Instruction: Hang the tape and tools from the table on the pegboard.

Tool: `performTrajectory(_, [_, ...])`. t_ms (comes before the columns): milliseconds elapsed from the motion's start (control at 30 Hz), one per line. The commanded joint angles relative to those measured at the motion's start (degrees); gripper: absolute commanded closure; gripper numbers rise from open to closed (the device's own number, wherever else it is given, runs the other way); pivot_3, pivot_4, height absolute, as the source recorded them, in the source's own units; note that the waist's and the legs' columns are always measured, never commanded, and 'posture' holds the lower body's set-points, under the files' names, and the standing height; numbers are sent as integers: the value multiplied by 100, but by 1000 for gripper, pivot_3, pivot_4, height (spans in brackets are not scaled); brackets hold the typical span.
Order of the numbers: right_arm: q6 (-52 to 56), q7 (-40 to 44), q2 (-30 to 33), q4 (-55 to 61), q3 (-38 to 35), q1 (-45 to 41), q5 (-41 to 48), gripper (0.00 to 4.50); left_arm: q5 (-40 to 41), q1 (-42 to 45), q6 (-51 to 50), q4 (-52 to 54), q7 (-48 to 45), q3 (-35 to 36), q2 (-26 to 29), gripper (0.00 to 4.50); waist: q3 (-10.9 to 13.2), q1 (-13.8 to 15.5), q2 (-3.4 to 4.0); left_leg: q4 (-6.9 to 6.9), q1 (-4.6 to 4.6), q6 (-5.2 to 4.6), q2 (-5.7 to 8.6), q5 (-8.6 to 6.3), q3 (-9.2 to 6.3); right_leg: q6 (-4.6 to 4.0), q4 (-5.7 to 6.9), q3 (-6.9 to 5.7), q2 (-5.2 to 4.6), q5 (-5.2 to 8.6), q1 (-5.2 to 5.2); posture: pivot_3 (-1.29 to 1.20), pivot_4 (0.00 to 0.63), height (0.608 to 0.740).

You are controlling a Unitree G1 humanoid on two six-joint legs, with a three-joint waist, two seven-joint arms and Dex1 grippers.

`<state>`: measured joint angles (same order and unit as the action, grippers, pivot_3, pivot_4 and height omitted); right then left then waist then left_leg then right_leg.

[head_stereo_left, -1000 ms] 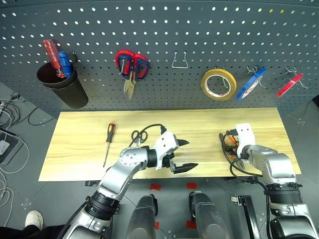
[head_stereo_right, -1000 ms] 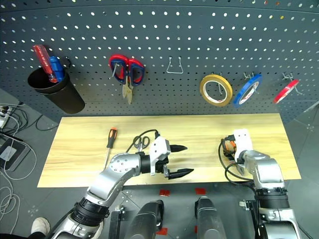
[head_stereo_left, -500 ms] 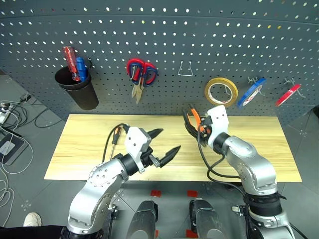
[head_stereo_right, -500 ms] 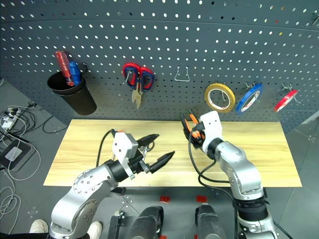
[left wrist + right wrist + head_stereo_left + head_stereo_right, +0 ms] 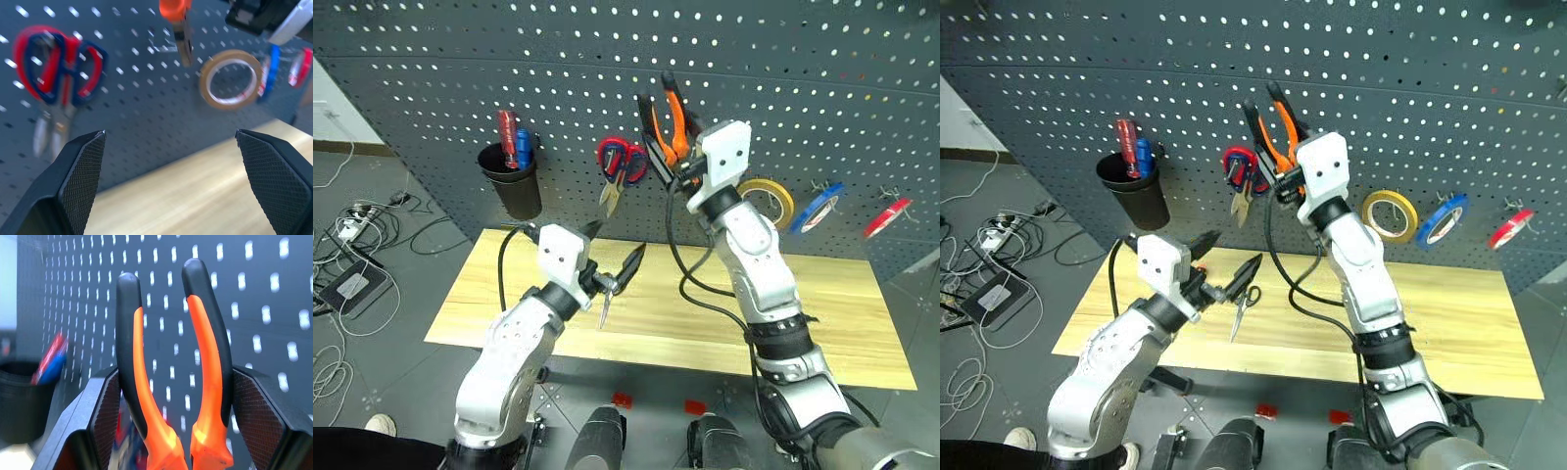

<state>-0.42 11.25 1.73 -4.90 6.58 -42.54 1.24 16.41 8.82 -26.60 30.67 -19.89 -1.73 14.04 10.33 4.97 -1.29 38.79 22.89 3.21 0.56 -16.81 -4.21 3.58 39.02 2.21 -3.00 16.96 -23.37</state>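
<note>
Pale-yellow wood with visible grain makes up the surface (image 5: 822, 323), which runs across the near part of the scene below both arms. Nearest, the left arm bends up over the left half of that surface, its forearm rising and its left tool (image 5: 613, 258) pointing forward and a little to the right, the two black fingers spread wide with nothing between them. Just past those fingers, small black-handled scissors (image 5: 1242, 305) lie on the wood, blades toward the near edge. In the left wrist view the wide fingers frame the red-handled scissors (image 5: 58, 68) and the tan-yellow tape (image 5: 230, 78), both hanging on the pegboard (image 5: 440, 69). Farther in, the right arm reaches steeply upward from the near right, forearm nearly upright and its wrist tipped toward the board. Its right tool (image 5: 677, 168) is closed on the pliers (image 5: 664, 122), gripping them low so the orange-and-black handles stand up and splay apart in front of the dark grey panel; whether they touch a hook cannot be told. On the board beyond, a black cup (image 5: 512, 181) at the left holds a red and a blue screwdriver, the red-handled scissors hang just left of the raised pliers, the tape hangs to the right of the right arm, and a thin blue roll (image 5: 819, 207) and a thin red roll (image 5: 886, 216) hang farther right.
</note>
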Motion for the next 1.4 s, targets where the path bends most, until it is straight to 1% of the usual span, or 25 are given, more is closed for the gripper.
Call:
performTrajectory(33, [-1004,-554,-61,-886,-332,-623,-210,1458,-167,445,413,-574,133,-64,-210,0,-7,19,-7,1,-1,1,0,1,0,-1,0,-1,1,-1,3,269,98,740])
performTrajectory(100, [-1318,-737,-25,-1357,-420,-872,-275,1458,-263,681,608,-910,110,-156,-311,0,-9,13,-11,-2,0,2,-1,1,3,-2,-4,0,1,-1,2,254,106,740])
performTrajectory(267, [-1789,-1063,87,-2042,-559,-1152,-437,1458,-432,1227,1030,-1543,80,-254,-482,0,-9,-41,-11,-6,5,2,-6,1,13,-2,-3,3,2,-1,-13,241,114,740])
performTrajectory(467, [-1900,-1268,128,-2377,-703,-1182,-434,1458,-441,1643,1244,-1973,-45,-263,-537,0,-9,-94,-11,-6,3,2,-9,1,22,-2,0,10,5,-1,-15,220,124,740])
performTrajectory(667, [-1870,-1340,-6,-2363,-697,-1074,-393,1458,-428,1720,1279,-2077,-147,-245,-513,0,-9,-197,-11,-7,4,2,-11,1,23,-2,1,11,5,-1,-18,209,135,740])
performTrajectory(1033, [-1530,-1262,-597,-2197,-847,-1113,80,1458,-441,1683,1280,-2057,-145,-270,-524,0,-9,-215,-11,-7,2,1,-11,1,3,-2,3,11,5,-1,-18,221,143,740])
performTrajectory(1400, [-1474,-1265,-644,-2264,-905,-1334,72,1458,-443,1506,1233,-1946,-110,-264,-483,0,-9,-235,-10,-9,1,1,-12,1,4,-2,5,13,6,-1,-21,237,155,740])
